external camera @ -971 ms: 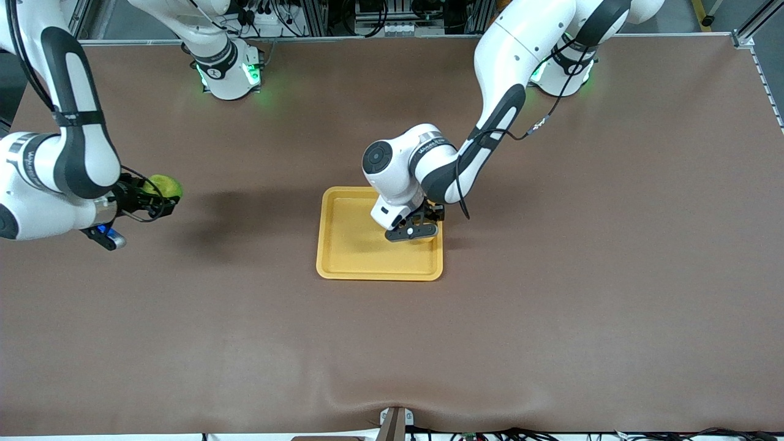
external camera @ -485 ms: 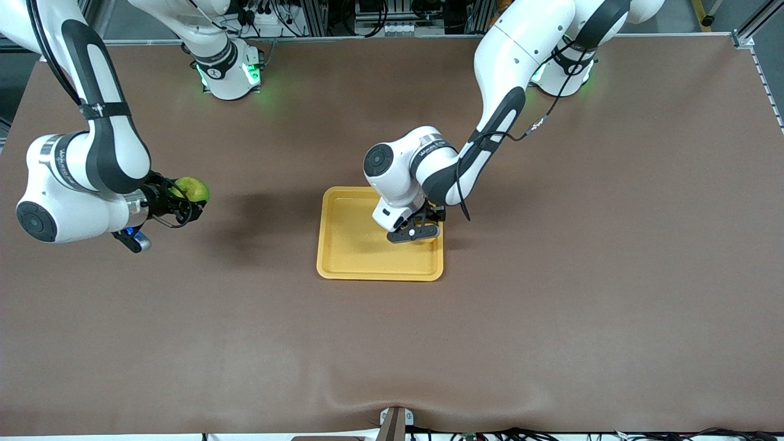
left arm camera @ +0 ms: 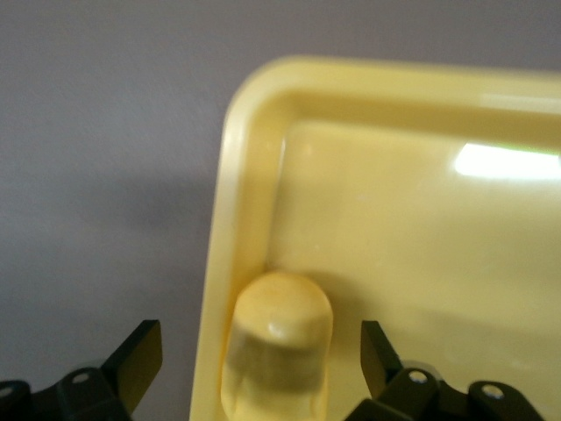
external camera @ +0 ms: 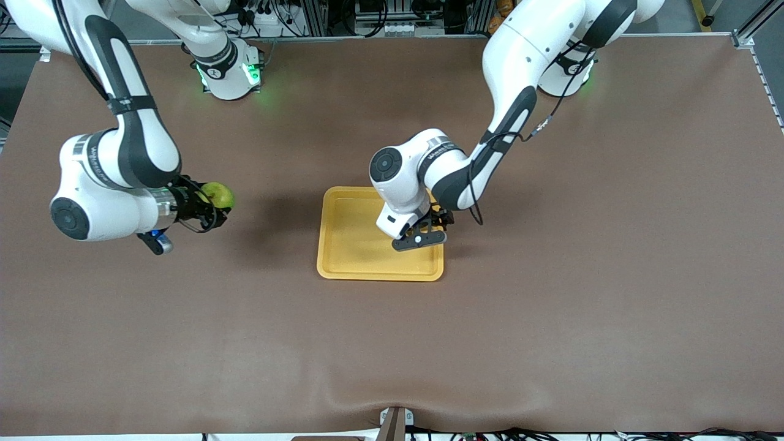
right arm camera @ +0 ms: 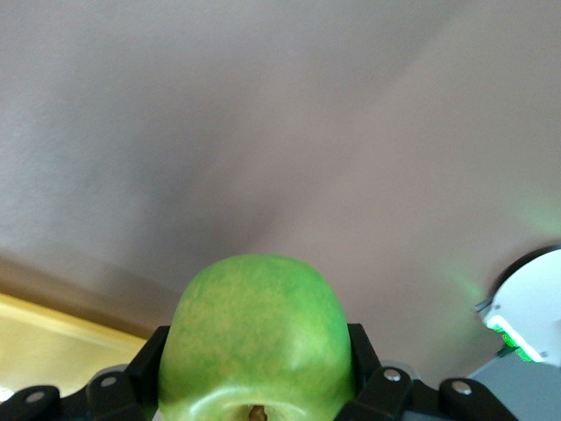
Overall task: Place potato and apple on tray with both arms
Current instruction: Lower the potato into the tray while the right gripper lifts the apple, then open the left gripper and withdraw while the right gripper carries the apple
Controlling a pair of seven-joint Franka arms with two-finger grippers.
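Biggest risk I see: the potato [left arm camera: 279, 346] sits in the tray [external camera: 349, 245] right against the rim midway along one side, so if the left gripper [left arm camera: 263, 368], fingers spread wide either side of it, clips it lifting off, it could roll. Looks fully let go, though the front view hides it. The right gripper [external camera: 211, 205] is clamped on the apple [external camera: 218, 194], up over bare table toward the right arm's end of the tray; a slip drops it short.
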